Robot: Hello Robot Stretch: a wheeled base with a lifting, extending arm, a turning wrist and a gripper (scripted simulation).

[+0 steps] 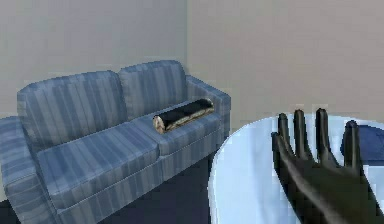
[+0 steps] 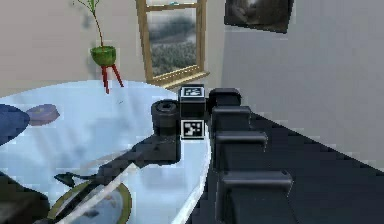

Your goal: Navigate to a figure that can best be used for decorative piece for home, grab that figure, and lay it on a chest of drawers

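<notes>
A dark figure shaped like an upright hand (image 1: 325,175) stands on a pale round table (image 1: 245,165) at the forward view's lower right. In the arm side view the same table (image 2: 90,120) spreads across the left half. The arm's dark bar rises from the bottom edge to two white marker squares (image 2: 192,110). From there my gripper (image 2: 72,180) reaches down and left over the tabletop. A dark shape (image 2: 20,205) lies in the bottom left corner near the fingertips, beside a round plate (image 2: 100,205). I cannot tell whether the gripper holds anything.
A blue striped sofa (image 1: 90,135) with a black roll (image 1: 185,114) on its seat fills the forward view's left. A potted plant on a red stand (image 2: 104,58), a window (image 2: 175,40) and a wall picture (image 2: 258,12) lie beyond the table. Dark floor (image 2: 320,170) runs along the right.
</notes>
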